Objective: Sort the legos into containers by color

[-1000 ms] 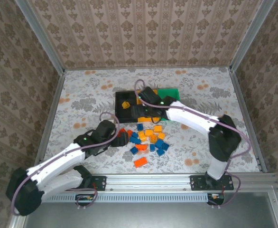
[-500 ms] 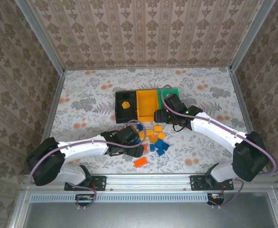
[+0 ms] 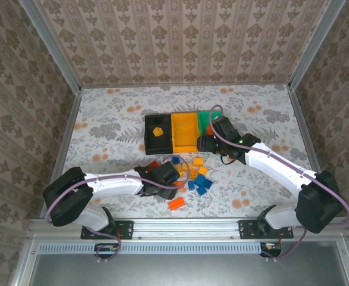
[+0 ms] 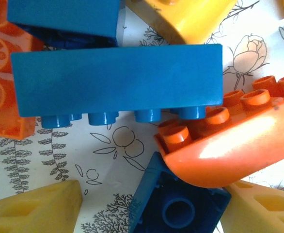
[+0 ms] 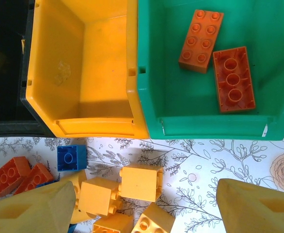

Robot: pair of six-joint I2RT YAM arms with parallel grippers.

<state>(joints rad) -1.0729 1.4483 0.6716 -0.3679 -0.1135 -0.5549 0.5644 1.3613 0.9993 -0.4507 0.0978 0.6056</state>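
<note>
The bricks [image 3: 189, 173] lie heaped on the table [image 3: 103, 131] just on the near side of the yellow bin [image 3: 184, 131], with reds, yellows and blues jumbled and touching. Two red bricks [image 5: 214, 58] sit in the green bin [image 5: 277, 73] to its right and one yellow brick [image 3: 158, 131] in the black bin [image 3: 162, 146] to its left. The yellow bin itself holds nothing.

Your left gripper [image 4: 147, 213] is down in the heap, jaws apart, straddling an upturned dark blue brick [image 4: 181, 206]. I can't quite tell whether either pad touches it.

Your right gripper [image 5: 142, 208] hangs over yellow bricks [image 5: 98, 194] just short of the yellow bin's front wall, jaws spread and holding nothing.

A curved red brick [image 4: 229, 145] overlaps the dark blue one's corner, and a long blue brick [image 4: 115, 80] lies just beyond. Close here and you may pinch two bricks, or flick the red one away. Both arms work one small heap, so watch that they don't foul each other.
</note>
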